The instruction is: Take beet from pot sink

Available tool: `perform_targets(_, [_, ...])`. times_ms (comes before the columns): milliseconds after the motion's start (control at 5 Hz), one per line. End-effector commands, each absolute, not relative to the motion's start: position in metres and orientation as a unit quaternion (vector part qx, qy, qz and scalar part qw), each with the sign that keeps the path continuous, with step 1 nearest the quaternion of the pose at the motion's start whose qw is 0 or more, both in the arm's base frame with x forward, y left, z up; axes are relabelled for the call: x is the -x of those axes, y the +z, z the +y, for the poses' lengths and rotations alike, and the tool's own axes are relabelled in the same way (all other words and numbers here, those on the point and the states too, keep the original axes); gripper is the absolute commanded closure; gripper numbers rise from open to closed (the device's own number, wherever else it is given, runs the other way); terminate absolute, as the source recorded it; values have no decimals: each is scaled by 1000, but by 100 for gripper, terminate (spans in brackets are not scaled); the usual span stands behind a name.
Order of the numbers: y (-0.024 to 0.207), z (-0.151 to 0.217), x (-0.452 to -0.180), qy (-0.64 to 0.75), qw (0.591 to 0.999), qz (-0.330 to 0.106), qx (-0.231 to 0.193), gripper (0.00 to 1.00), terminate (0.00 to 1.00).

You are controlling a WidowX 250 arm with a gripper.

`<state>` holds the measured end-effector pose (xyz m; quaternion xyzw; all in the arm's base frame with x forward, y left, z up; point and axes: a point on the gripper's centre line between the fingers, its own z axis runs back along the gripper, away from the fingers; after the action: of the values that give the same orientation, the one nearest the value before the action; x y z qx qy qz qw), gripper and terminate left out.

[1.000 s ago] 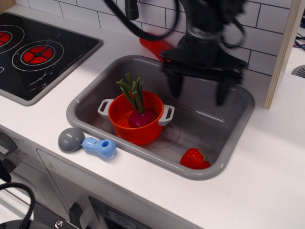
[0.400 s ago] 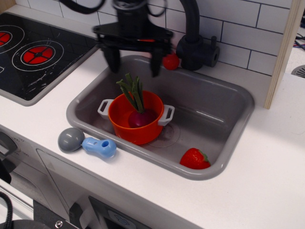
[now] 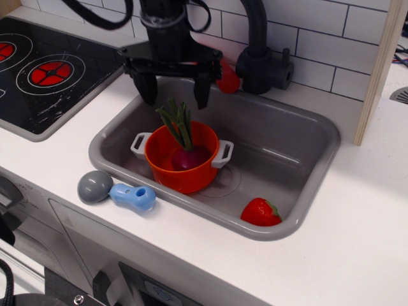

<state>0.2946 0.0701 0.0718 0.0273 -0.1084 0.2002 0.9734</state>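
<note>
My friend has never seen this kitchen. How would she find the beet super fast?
Look in the big grey sink set into the white counter. At its left end stands an orange pot with two pale handles, and the beet sits inside it. It is a dark purple ball with long green stalks sticking up, unlike the red strawberry lying loose in the sink's near right corner.

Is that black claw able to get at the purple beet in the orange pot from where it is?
Probably yes. The gripper hangs open right above the beet, whose green stalks stick up over the pot rim toward it. Nothing lies between them; the strawberry sits well off in the sink.
</note>
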Motion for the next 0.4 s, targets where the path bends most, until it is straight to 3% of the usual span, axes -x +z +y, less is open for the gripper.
perform_targets(0, [54,65,-302,211,966,-136,-59,0,0])
perform_targets(200, [49,68,-303,207,967,-133,-67,100,0])
